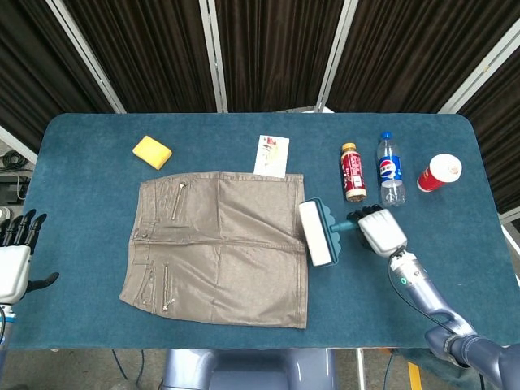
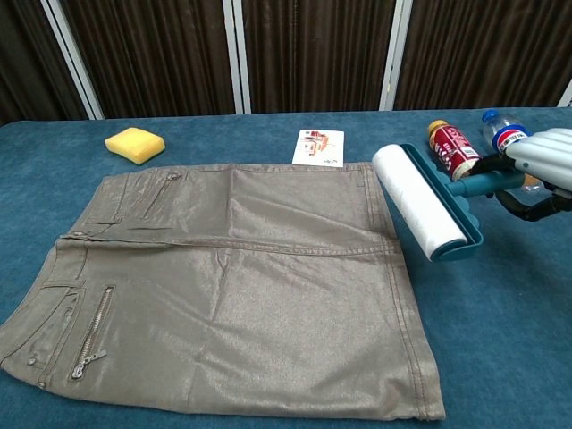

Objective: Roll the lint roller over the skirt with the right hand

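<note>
A shiny taupe skirt (image 1: 219, 244) (image 2: 232, 286) lies flat on the blue table. My right hand (image 1: 380, 231) (image 2: 542, 161) grips the teal handle of the lint roller (image 1: 318, 232) (image 2: 420, 202). The roller's white drum hangs lifted above the skirt's right edge, slightly tilted. My left hand (image 1: 15, 252) stays off the table's left edge in the head view, holding nothing with its fingers apart; the chest view does not show it.
A yellow sponge (image 1: 152, 151) (image 2: 135, 144) lies at the back left. A printed card (image 1: 272, 155) (image 2: 319, 147) sits just behind the skirt. Behind my right hand are a red bottle (image 1: 352, 172) (image 2: 455, 155), a Pepsi bottle (image 1: 390, 169) (image 2: 507, 137) and a red cup (image 1: 439, 172).
</note>
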Controlling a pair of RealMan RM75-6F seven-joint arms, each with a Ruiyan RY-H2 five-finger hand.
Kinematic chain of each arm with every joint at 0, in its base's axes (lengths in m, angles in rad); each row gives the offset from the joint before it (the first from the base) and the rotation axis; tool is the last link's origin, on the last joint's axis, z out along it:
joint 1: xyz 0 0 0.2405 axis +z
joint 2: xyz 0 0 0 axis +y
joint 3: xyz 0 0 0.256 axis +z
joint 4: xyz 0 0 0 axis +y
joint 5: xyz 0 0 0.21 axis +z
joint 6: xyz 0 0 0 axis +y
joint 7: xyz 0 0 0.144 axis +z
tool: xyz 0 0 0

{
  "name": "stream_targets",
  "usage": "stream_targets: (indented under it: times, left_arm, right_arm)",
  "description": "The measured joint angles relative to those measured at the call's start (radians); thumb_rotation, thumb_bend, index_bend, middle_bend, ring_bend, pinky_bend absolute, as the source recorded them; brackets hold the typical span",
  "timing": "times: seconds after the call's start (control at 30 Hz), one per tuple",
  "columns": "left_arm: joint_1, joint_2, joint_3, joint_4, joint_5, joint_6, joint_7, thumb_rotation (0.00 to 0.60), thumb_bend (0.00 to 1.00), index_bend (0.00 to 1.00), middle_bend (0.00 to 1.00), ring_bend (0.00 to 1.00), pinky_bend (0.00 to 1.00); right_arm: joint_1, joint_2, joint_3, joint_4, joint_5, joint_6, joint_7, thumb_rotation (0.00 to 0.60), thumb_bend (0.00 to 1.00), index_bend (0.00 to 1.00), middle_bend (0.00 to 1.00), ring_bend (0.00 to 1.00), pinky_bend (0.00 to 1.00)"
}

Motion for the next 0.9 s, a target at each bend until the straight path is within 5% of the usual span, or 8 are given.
stream_targets:
  times: [0.2,0.53,0.9]
  left_arm:
    - [-0.001,0.008,0.004,-0.006,0.013,-0.002,-0.014,0.6,0.04,0.0,0.0,0.0,0.0]
    - [-0.002,0.022,0.003,-0.001,0.005,-0.016,-0.052,0.6,0.04,0.0,0.0,0.0,0.0]
    - [-0.006,0.039,-0.003,0.004,-0.008,-0.033,-0.09,0.6,0.04,0.0,0.0,0.0,0.0]
  right_arm:
    - [0.046,0.072,0.015,-0.216,-0.032,-0.003,-0.149,0.6,0.76,0.42,0.47,0.35,0.38]
    - [0.163,0.067,0.055,-0.504,0.008,-0.18,-0.596,0.6,0.82,0.43,0.47,0.35,0.39]
    - [0.264,-0.047,0.113,-0.567,0.161,-0.314,-0.834,0.6,0.86,0.44,0.48,0.36,0.4]
